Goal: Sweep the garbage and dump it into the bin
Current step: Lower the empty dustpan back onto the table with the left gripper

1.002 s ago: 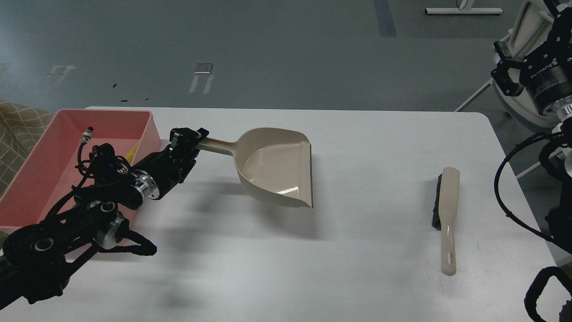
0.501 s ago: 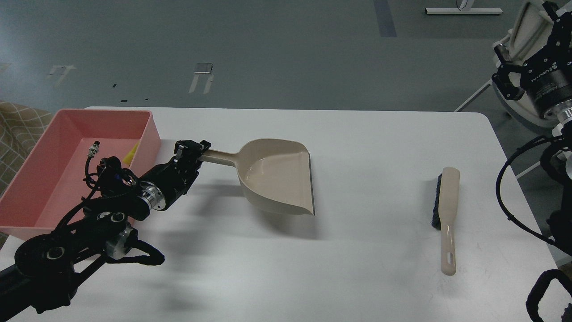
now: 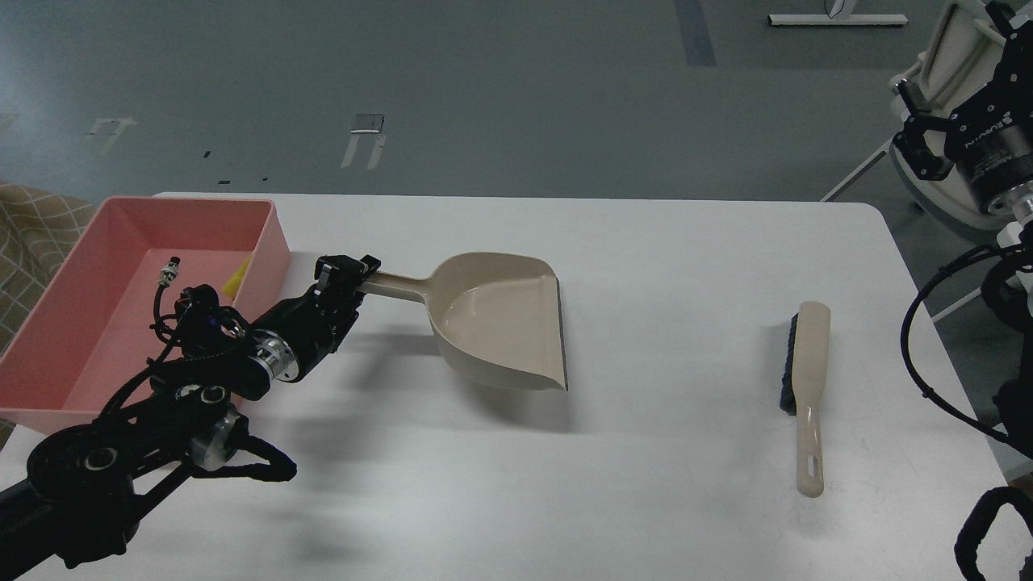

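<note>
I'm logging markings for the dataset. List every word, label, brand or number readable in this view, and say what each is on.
White lettering on the right arm's black wrist housing: upside down and too small to read for certain.
Dustpan, brush, pink bin, table, left gripper: no readable text.

Bright, even overhead light; soft shadows, sharp

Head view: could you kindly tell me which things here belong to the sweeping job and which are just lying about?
Job:
- pink bin, a yellow piece inside
- dustpan, its handle in the left tool
- brush, lying on the table

Lying about:
- patterned cloth
- white chair
</note>
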{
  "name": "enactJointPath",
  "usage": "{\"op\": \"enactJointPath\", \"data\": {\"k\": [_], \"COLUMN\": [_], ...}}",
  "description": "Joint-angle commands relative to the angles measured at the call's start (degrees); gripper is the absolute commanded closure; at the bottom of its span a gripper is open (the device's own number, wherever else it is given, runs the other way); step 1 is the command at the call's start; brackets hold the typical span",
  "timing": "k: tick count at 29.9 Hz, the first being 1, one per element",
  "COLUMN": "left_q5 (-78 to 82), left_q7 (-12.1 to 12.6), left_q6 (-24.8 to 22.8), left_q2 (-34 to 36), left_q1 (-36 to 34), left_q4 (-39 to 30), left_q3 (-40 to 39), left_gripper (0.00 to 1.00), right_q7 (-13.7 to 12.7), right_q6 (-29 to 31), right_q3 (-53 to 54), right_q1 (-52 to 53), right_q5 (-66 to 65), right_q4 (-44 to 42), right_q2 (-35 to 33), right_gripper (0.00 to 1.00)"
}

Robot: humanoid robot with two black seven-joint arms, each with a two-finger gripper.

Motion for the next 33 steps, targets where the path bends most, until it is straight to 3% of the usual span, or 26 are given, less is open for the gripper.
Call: {"op": "enactJointPath", "data": {"k": [1, 3, 5, 11, 12, 16, 33], "left_q5": [0.55, 0.65, 0.65, 0.65, 0.56, 0.38, 0.56], "left_q7": [-0.1, -0.18, -0.18, -0.01, -0.01, 0.08, 0.25], "left_q6": [-0.01, -0.09, -0.27, -0.53, -0.62, -0.71, -2.63], "left_q2": [0.0, 0.09, 0.18, 0.53, 0.96, 1.14, 1.49], "left_q1": [0.04, 0.13, 0.57, 0.75, 0.83, 0.84, 2.33], "left_q4": [0.0, -0.09, -0.18, -0.44, -0.7, -0.97, -0.7], "left_q3": [0.0, 0.0, -0.09, -0.18, -0.18, -0.26, 0.0], "left_gripper": [0.67, 0.62, 0.51, 0.39, 0.29, 0.04, 0.03], "right_q7": [0.0, 0.0, 0.0, 0.0, 0.0, 0.0, 0.0], "right_q6": [0.0, 0.0, 0.09, 0.09, 0.09, 0.17, 0.17], "right_q3": [0.0, 0.0, 0.0, 0.0, 0.0, 0.09, 0.09], "right_q1": [-0.04, -0.04, -0.04, -0.13, -0.31, -0.57, -1.19], "right_q5": [0.0, 0.0, 0.0, 0.09, 0.09, 0.09, 0.09], "right_q4": [0.0, 0.0, 0.0, 0.0, 0.0, 0.0, -0.09], "right_q2": [0.04, 0.04, 0.04, -0.05, -0.05, -0.05, 0.04], "right_gripper": [0.0, 0.0, 0.0, 0.0, 0.0, 0.0, 0.0]}}
